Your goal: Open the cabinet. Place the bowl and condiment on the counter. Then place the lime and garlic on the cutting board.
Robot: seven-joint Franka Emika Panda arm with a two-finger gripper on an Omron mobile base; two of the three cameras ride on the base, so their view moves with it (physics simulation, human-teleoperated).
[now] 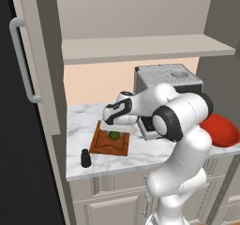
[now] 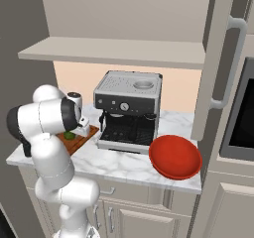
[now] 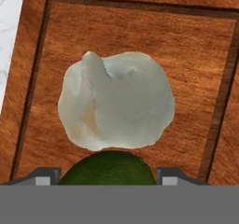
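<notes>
Right of the cutting board [image 1: 110,143] a coffee machine [image 2: 130,111] is parked on marble; claw [image 3: 107,176] is closed around the lime, beside the garlic [image 3: 116,107].

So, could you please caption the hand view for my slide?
Garlic and lime lie together on the cutting board.

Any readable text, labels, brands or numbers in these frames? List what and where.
None readable.
Coffee machine: round gauge and knobs on its front, no legible marks.
Condiment: plain black, no label.
Cutting board, bowl, cabinet: no writing.
</notes>
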